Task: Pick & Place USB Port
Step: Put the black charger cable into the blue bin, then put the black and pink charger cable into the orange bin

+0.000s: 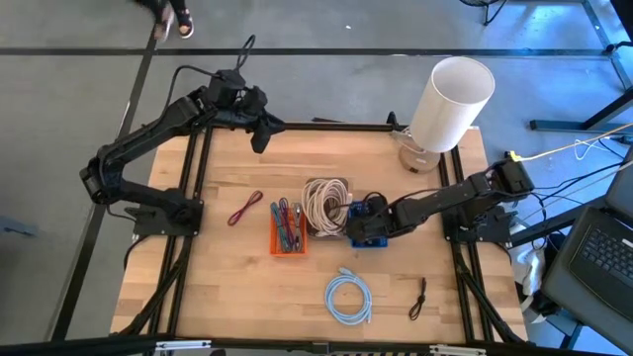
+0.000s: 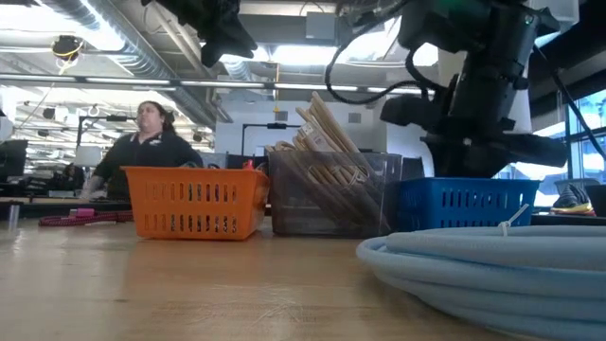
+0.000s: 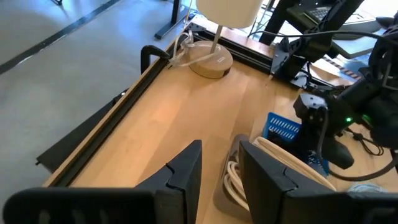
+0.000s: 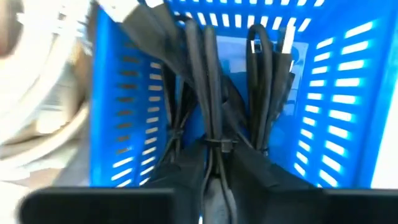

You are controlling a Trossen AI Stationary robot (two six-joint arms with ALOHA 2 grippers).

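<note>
A blue basket point(image 1: 368, 235) stands on the table right of a clear tub of beige cable point(image 1: 324, 203). My right gripper point(image 4: 214, 182) points down into the basket, its fingers closed around a black bundled USB cable point(image 4: 214, 93) bound with a zip tie. Another black bundle point(image 4: 267, 81) lies beside it in the basket. My left gripper point(image 3: 221, 152) hangs open and empty, high above the table's far left part point(image 1: 262, 133). My right gripper pinches the black cable bundle between its two fingers just below the zip tie point(image 4: 214, 146), coming from above and slanting down. The strands run on ahead of the fingers and lie on the blue basket's floor point(image 4: 230, 56).
An orange basket point(image 1: 287, 229) of coloured cables stands left of the clear tub. A red cable point(image 1: 244, 208), a light blue coil point(image 1: 348, 297) and a small black cable point(image 1: 418, 297) lie loose on the table. A white lamp point(image 1: 450, 104) stands at the far right. A person point(image 2: 147, 142) is beyond the table.
</note>
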